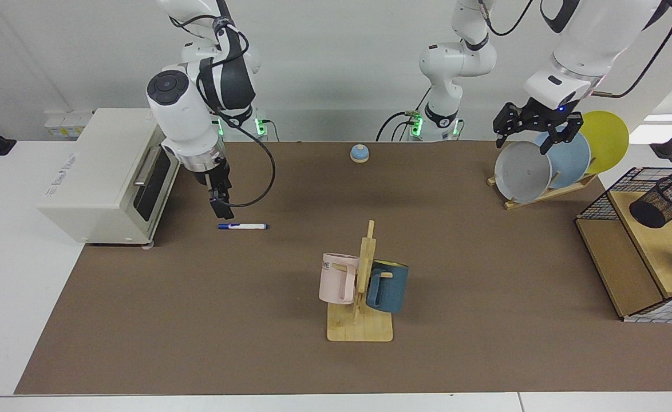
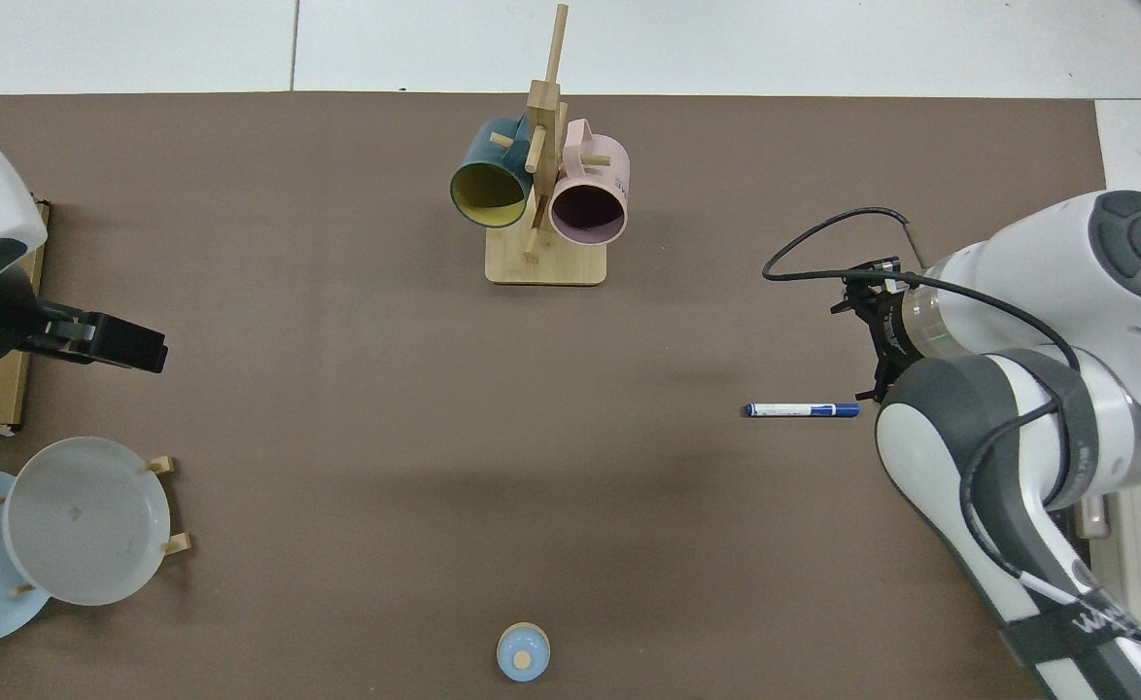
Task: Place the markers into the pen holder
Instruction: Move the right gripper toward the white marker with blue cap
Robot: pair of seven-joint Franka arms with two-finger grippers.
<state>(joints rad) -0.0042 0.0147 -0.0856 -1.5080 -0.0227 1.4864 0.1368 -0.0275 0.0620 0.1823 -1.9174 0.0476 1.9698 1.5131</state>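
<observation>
A blue-capped marker [image 1: 243, 226] lies flat on the brown table mat [image 1: 290, 366], its length running side to side in the facing view, well apart from the black mesh pen holder [image 1: 663, 201], which sits tilted on the wooden floor of a wire basket [image 1: 611, 201] at the side edge of the table. From above, the marker [image 2: 802, 410] lies just beside the right arm's wrist.

The right gripper [image 1: 222, 207] hangs pointing downward just above the marker's blue end, near the front of a white toaster oven [image 1: 104, 174]; its fingers are spread wide. Nothing touches the marker.

The left gripper [image 1: 538, 127] waits in the air beside the plate rack [image 1: 548, 191], fingers spread and empty, well to the side of a grey plate [image 1: 520, 171] that leans with a blue one and a yellow one behind it.

At mid-table a wooden mug stand [image 1: 360, 320] carries a pink mug [image 1: 336, 278] and a blue mug [image 1: 387, 286] on its pegs. A small blue bell [image 1: 359, 153] sits near the arms' bases.
</observation>
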